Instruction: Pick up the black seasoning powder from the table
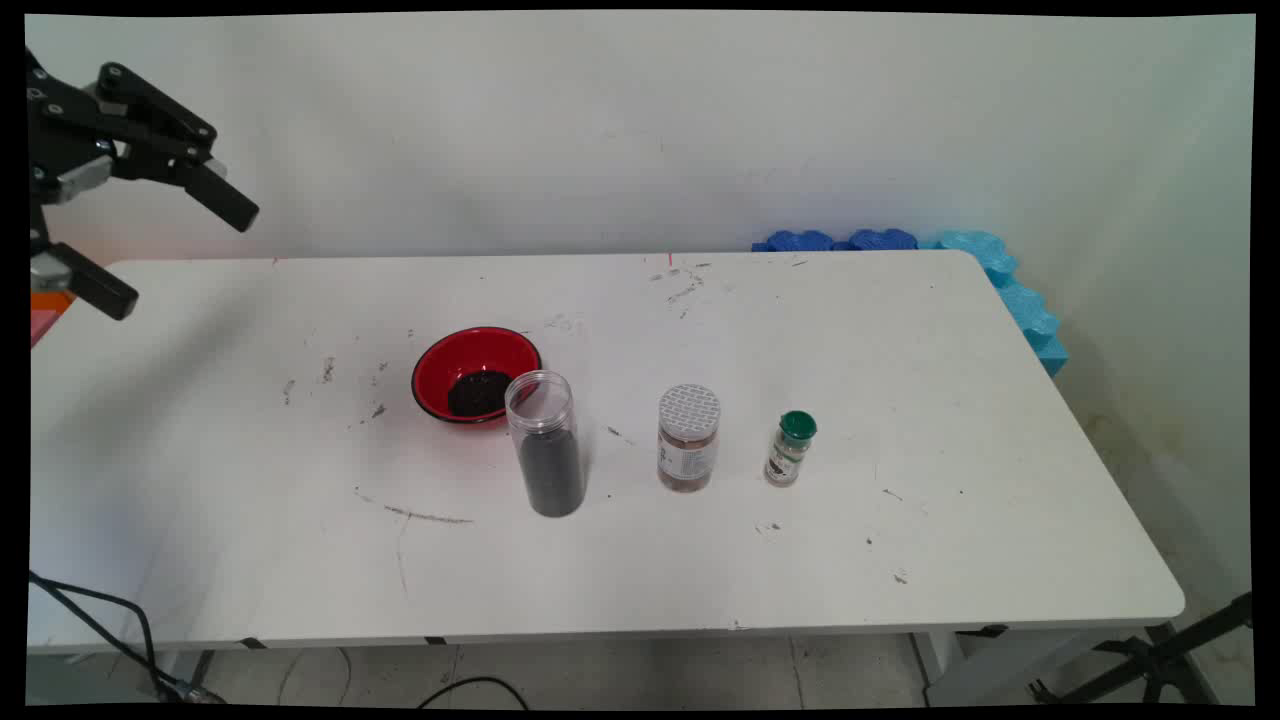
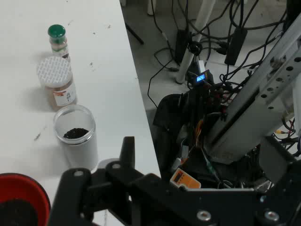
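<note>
Upright, open-topped jar, beside red bowl, end effector seemingly apart, empty.

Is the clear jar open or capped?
Open: the clear jar has no lid, and the hand view shows dark grains inside.

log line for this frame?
gripper: open, raised at left, empty | red bowl | lidless jar | white-lid jar | green-cap shaker

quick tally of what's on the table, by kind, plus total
Bowl: 1, the red bowl with dark contents.
Open jar: 1, the lidless clear jar of dark grains.
Lidded jars: 2, the white-lidded jar and the small green-capped bottle.
Total: 4.
The claw is open, raised at the table's left end, holding nothing.
</note>
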Available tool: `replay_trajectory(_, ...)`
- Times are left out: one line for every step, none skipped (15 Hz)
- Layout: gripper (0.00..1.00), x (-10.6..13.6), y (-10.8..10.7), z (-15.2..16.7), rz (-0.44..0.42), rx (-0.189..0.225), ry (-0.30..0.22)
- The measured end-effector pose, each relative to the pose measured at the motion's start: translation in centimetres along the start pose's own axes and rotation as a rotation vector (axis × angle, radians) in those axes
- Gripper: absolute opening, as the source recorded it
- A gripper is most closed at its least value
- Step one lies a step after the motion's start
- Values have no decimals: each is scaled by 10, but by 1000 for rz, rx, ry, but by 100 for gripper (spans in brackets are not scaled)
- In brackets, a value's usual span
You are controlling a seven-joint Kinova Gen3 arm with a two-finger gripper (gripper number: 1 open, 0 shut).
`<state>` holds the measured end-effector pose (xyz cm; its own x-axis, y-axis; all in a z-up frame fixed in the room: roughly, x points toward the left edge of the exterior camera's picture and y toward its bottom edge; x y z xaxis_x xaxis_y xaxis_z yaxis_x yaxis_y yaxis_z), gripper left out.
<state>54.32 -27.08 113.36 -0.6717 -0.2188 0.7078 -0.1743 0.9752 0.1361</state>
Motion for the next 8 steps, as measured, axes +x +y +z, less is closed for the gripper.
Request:
replay_trajectory(100,0,0,0,-1,1,-1)
replay_trajectory(100,0,-1,0,-2,1,-1)
replay_trajectory(100,0,-1,-1,-3,1,-2)
replay_trajectory(100,0,-1,-1,-4,2,-3)
replay_trajectory(100,0,-1,-1,-5,2,-4)
replay_trajectory(100,-1,-1,-1,-7,3,-5)
replay_trajectory(100,-1,-1,-1,-8,4,-5)
replay_trajectory(100,-1,-2,-1,-10,6,-7)
